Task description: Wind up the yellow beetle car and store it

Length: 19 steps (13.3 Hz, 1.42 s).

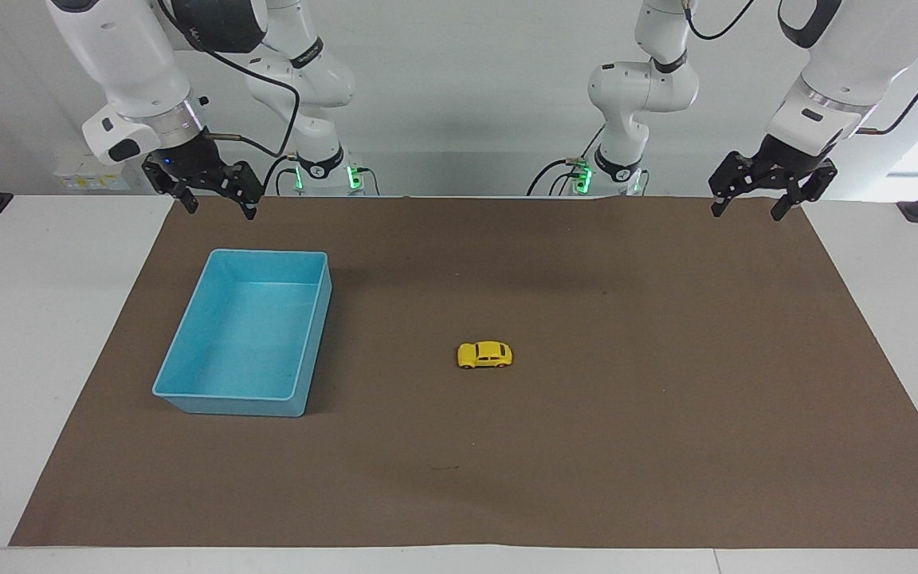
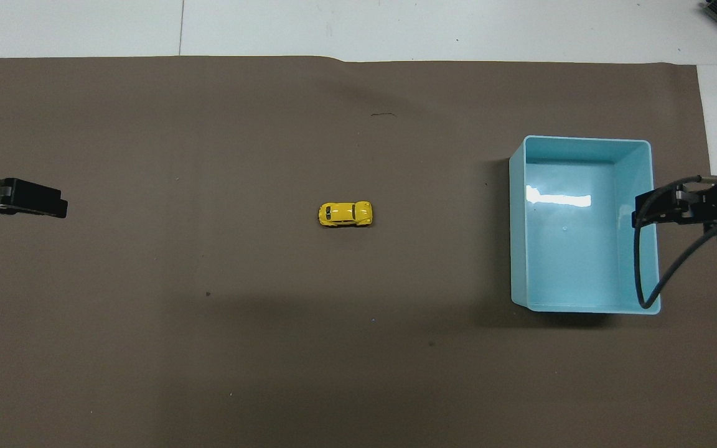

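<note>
The yellow beetle car (image 1: 484,355) (image 2: 345,214) stands on its wheels in the middle of the brown mat, untouched. A light blue bin (image 1: 245,343) (image 2: 585,224) sits toward the right arm's end of the table, with nothing in it. My right gripper (image 1: 218,204) hangs open in the air over the mat's side edge at the bin's end, close to the bin. My left gripper (image 1: 747,208) hangs open over the middle of the mat's side at the left arm's end. Both arms wait, far from the car.
The brown mat (image 1: 586,478) covers most of the white table (image 1: 29,319). A black cable (image 2: 645,274) from the right arm loops over the bin's rim in the overhead view. Dark clamps stand at both table ends.
</note>
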Available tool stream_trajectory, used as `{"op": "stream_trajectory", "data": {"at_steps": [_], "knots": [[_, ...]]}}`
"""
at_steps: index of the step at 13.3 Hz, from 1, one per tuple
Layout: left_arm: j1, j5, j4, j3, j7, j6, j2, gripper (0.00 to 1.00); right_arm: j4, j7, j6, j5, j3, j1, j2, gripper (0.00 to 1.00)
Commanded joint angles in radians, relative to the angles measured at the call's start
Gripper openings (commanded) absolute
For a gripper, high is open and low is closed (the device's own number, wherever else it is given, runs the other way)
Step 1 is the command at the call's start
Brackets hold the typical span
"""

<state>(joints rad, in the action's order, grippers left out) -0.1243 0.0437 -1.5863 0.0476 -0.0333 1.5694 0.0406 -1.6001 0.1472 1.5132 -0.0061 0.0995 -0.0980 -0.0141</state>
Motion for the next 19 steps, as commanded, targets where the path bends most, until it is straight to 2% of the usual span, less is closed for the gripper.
{"op": "stream_trajectory", "data": {"at_steps": [1,13,19], "knots": [[0.009,-0.013,-0.004,-0.006,-0.01,-0.026,0.015,1.0,0.011,-0.026,-0.007,0.018,0.006,-0.014,0.006,1.0],[0.011,-0.013,-0.004,-0.006,0.064,-0.034,0.015,1.0,0.011,-0.026,-0.007,0.018,0.006,-0.014,0.006,1.0],[0.011,-0.013,-0.006,-0.006,0.32,-0.019,0.015,1.0,0.011,-0.026,-0.007,0.018,0.006,-0.014,0.006,1.0]]}}
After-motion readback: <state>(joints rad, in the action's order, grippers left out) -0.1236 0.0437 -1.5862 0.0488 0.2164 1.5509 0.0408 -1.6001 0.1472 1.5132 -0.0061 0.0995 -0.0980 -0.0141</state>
